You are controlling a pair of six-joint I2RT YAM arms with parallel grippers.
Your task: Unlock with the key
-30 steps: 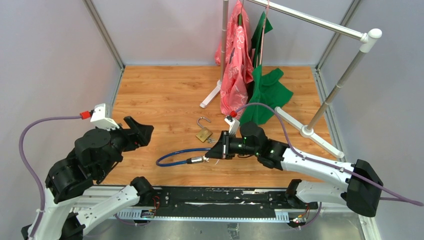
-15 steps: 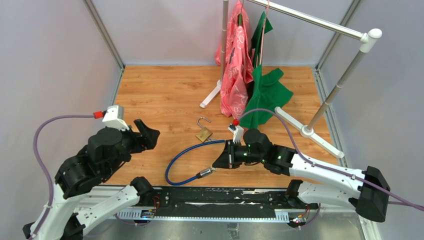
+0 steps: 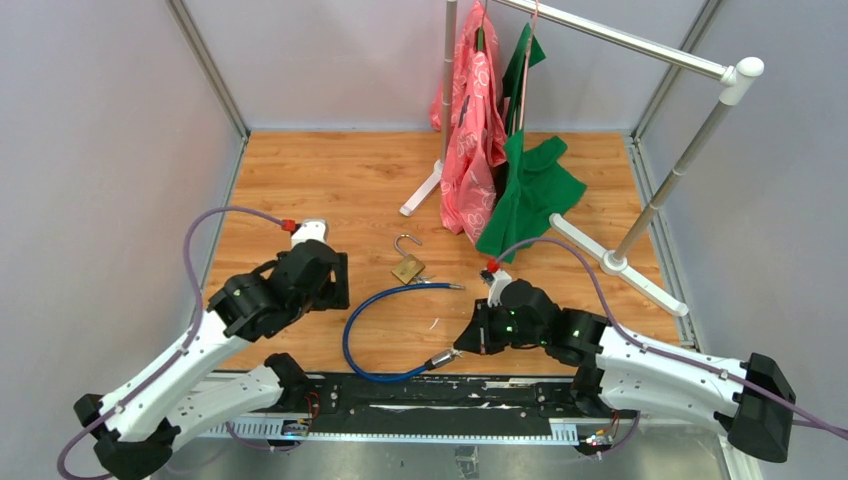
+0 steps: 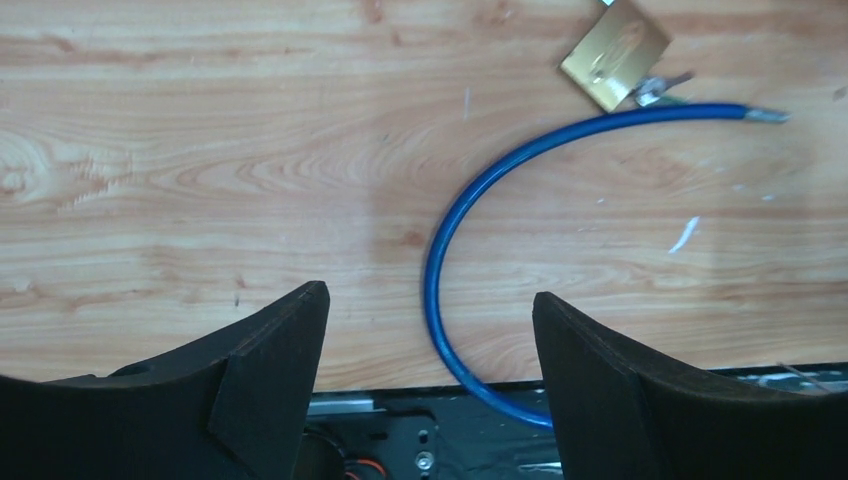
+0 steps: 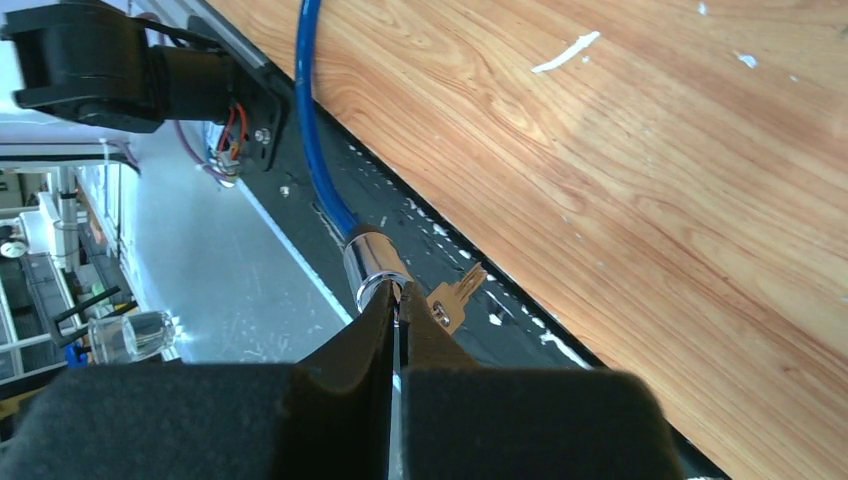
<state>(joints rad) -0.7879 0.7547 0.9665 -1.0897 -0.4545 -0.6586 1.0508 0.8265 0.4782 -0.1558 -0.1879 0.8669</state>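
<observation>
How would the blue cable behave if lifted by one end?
The blue cable is probably springy rather than limp: it holds a smooth arc on the wood. Its chrome end looks polished, so maybe slippery.

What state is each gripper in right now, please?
Left gripper: open, holding nothing.
Right gripper: closed, gripping a key in the blue cable lock's chrome end, another key dangling alongside.
</observation>
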